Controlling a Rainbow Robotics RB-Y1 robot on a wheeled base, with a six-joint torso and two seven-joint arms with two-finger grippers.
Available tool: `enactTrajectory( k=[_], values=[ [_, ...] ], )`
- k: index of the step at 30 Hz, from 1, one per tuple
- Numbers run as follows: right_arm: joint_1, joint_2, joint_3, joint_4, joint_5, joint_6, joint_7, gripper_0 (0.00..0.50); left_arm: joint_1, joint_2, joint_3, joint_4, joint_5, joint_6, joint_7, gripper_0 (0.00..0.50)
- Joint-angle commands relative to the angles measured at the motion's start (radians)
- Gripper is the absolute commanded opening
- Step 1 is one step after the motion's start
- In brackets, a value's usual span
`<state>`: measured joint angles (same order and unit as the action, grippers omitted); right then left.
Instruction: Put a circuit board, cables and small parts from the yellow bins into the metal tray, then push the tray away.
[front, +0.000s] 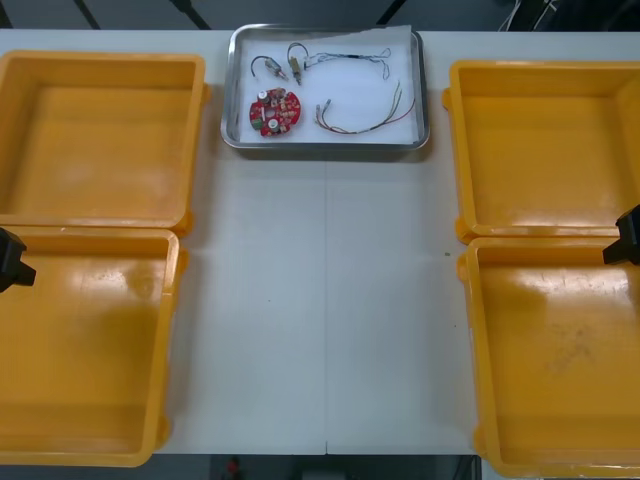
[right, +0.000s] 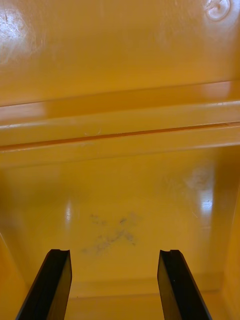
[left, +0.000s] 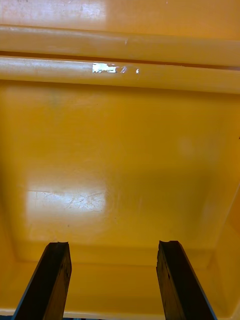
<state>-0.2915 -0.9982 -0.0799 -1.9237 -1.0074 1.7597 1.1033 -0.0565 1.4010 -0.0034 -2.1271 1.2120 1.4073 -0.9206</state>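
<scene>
The metal tray (front: 412, 90) stands at the table's far edge, between the far bins. A round red circuit board (front: 275, 111) lies in its near left part, a red and yellow cable (front: 362, 125) to its right, a black cable (front: 350, 56) along the far side, and small metal parts (front: 268, 67) at the far left. My left gripper (front: 12, 258) sits at the table's left edge over the near left yellow bin (front: 90, 400); in the left wrist view its gripper (left: 112, 280) stands open over bare bin floor. My right gripper (front: 628, 240) is at the right edge; its gripper (right: 115, 285) is open above the near right yellow bin (front: 560, 400).
The far left yellow bin (front: 95, 140) and far right yellow bin (front: 545, 150) hold nothing visible. A wide bare strip of light table (front: 325, 300) runs between the bin pairs, from the tray to the near edge. Faint scuff marks (right: 107, 237) mark the right bin's floor.
</scene>
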Motion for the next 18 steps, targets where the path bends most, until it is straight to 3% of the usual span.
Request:
enactTrajectory(
  k=[1, 18],
  values=[
    [0.011, 0.006, -0.029, -0.003, -0.005, 0.006, -0.016, 0.500, 0.015, 0.042, 0.034, -0.016, -0.009, -0.008, 0.045, 0.500],
    [0.011, 0.006, -0.029, -0.003, -0.005, 0.006, -0.016, 0.500, 0.015, 0.042, 0.034, -0.016, -0.009, -0.008, 0.045, 0.500]
  ],
)
